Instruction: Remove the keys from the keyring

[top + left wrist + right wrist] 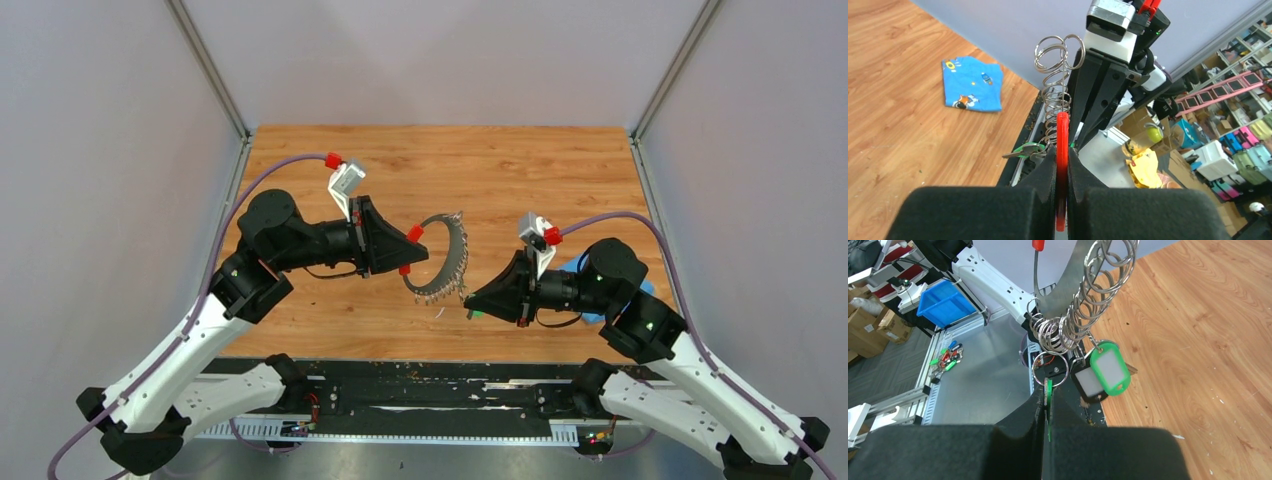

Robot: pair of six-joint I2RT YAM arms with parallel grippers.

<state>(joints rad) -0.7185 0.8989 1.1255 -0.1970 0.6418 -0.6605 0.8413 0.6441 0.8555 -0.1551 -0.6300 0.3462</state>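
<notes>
Black pads of the left end effector [1062,156] were clenched on the keyring [1053,95] at its red sleeve [1062,131]; this hold needed rigidity. Right wrist: the right end effector [1046,399] pinched a green key [1048,388], keyring at 12 o'clock; a slow, straight pull suited. Top: keyring was above the counter [520,170], between both.

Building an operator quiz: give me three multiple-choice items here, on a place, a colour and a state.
1. Where is the blue cloth? A on the table; B on a shelf; C in a gripper.
2. The left gripper clamps the keyring by a sleeve coloured: A green; B blue; C red.
3. The right gripper is: A wide open; B shut on a green key; C shut on cloth.
Key: A, it lies on wood; C, red shows between the pads; B, green edge in closed jaws.
</notes>
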